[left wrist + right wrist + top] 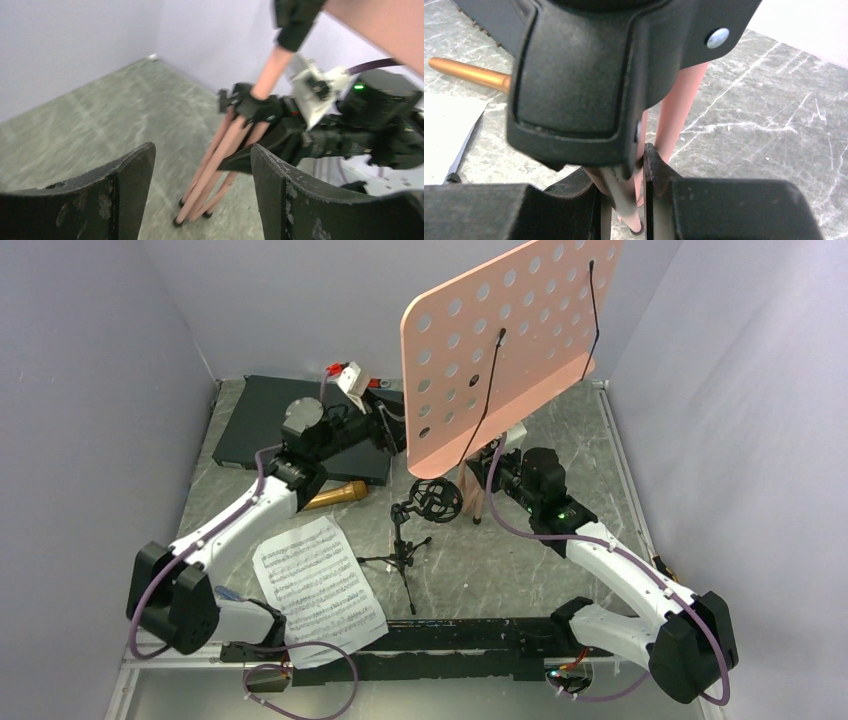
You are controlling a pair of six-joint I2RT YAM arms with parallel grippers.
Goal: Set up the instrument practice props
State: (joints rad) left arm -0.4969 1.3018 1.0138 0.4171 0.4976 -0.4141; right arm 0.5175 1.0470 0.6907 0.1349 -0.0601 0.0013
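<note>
The pink perforated music stand [505, 335] stands at the back centre with its tripod legs [470, 490] folded together. My right gripper [497, 475] is shut on one of those legs [626, 192] just below the black collar [574, 85]. My left gripper [392, 430] is open and empty to the left of the stand; its jaws stand wide apart in front of the legs [220, 155]. The gold microphone [337, 494] lies on the table. The black tripod mic stand [405, 540] with its ring mount [437, 498] stands at the centre. A white sheet-music page [318, 580] lies at the front left.
A flat black box [262, 420] lies at the back left under my left arm. Grey walls close in the left, back and right sides. A black rail [440, 648] runs along the near edge. The microphone [469, 74] and the page corner [444, 135] show in the right wrist view.
</note>
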